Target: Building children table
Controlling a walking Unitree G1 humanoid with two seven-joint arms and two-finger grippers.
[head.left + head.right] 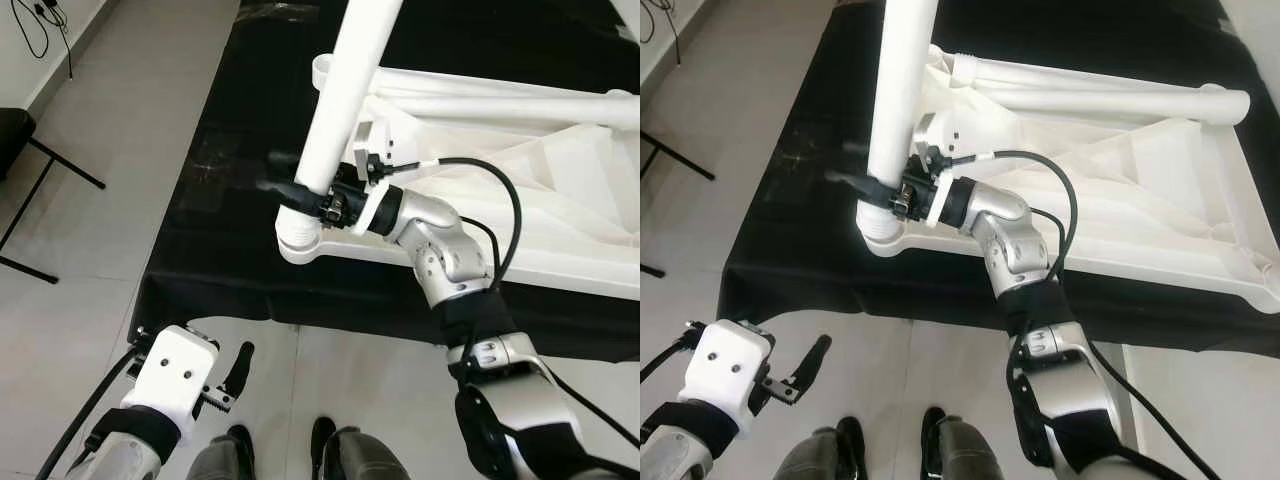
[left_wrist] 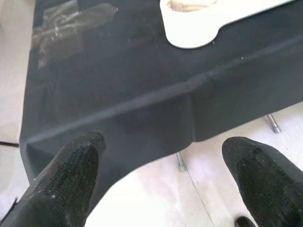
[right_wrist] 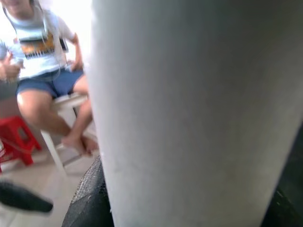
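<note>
The white children's table top point(image 1: 560, 210) lies upside down on a black cloth point(image 1: 220, 200). One white round leg point(image 1: 345, 90) stands upright in the corner socket point(image 1: 298, 243) nearest me. My right gripper point(image 1: 270, 172) is shut on this leg just above the socket; in the right wrist view the leg point(image 3: 194, 113) sits between the black fingers point(image 3: 87, 198). My left gripper point(image 1: 235, 375) hangs low in front of the cloth's edge, open and holding nothing, its fingers point(image 2: 71, 179) spread wide toward the socket corner point(image 2: 189, 23).
Two more white tubes point(image 1: 1090, 100) lie across the table top's far side. A black chair frame point(image 1: 40, 170) stands on the grey floor at the left. A person point(image 3: 42, 56) sits on a white stool beside a red stool point(image 3: 16, 137). My feet point(image 1: 320, 440) are below.
</note>
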